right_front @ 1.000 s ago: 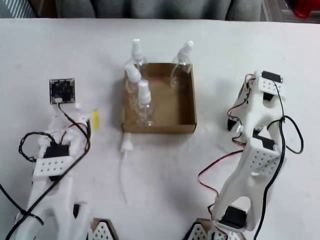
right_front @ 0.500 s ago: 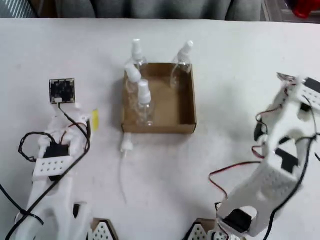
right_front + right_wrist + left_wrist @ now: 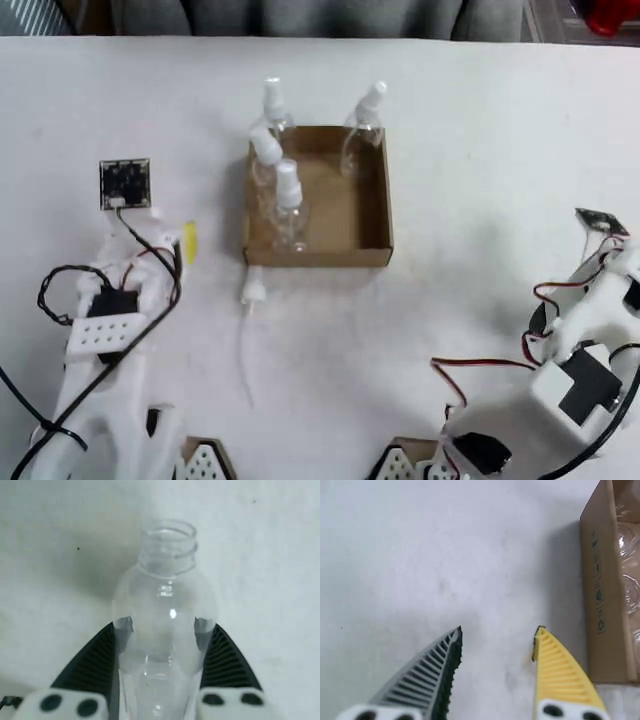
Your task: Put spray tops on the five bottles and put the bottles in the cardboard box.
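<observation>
Clamping open-necked clear bottle (image 3: 165, 580): right gripper (image 3: 164, 625), fingers pressed on both sides. Just beside cardboard box (image 3: 600, 595) wall: left gripper (image 3: 497, 635), spread apart.

Bottles (image 3: 288, 205) stand in the cardboard box (image 3: 318, 257); a spray top (image 3: 252, 290) lies just before it.
</observation>
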Controlling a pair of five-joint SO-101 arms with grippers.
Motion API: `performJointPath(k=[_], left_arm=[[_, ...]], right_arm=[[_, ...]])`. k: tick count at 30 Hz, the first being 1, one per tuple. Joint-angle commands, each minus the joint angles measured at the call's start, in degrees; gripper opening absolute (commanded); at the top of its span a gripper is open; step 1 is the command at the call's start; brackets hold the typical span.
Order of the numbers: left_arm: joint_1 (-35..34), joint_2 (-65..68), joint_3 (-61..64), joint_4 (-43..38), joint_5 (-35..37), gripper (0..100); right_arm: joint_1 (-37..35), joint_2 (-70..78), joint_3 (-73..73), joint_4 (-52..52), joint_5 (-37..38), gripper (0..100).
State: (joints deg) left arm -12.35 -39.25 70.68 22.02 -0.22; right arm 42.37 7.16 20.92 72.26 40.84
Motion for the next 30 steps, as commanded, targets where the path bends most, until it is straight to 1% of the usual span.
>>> performJointPath(k=[1,7,11,14,19,21,25,26,30], left_arm=[[-0.3,-1.8,-0.4,-0.6,-0.8,23],[-0.3,-1.8,-0.4,-0.6,-0.8,23],[-0.3,-1.8,-0.4,-0.6,-0.8,23],[-0.3,-1.8,-0.4,-0.6,-0.8,23],[-0.3,-1.8,-0.4,-0.6,-0.8,23],[-0.3,-1.8,-0.4,-0.6,-0.8,23],[-0.3,-1.8,-0.4,-0.6,-0.8,23],[-0.3,-1.8,-0.4,-0.6,-0.8,23],[-0.3,-1.8,-0.4,-0.6,-1.8,23]], right_arm=[[0.5,0.1,-0.3,-2.9,1.2,18.3],[-1.2,0.4,-0.4,-2.9,0.9,33.3],[-2.5,-0.1,-1.7,-2.9,0.8,38.5],[-2.2,-1.2,-3.4,-2.0,0.8,38.7],[-0.8,-4.1,-5.5,4.4,0.8,38.6],[-0.8,-5.3,-5.4,5.4,0.8,36.8],[-0.8,-6.0,-5.6,5.2,0.8,27.6],[-0.8,-6.0,-5.6,4.9,0.9,26.8],[0.6,-5.9,-5.3,2.7,1.1,28.7]])
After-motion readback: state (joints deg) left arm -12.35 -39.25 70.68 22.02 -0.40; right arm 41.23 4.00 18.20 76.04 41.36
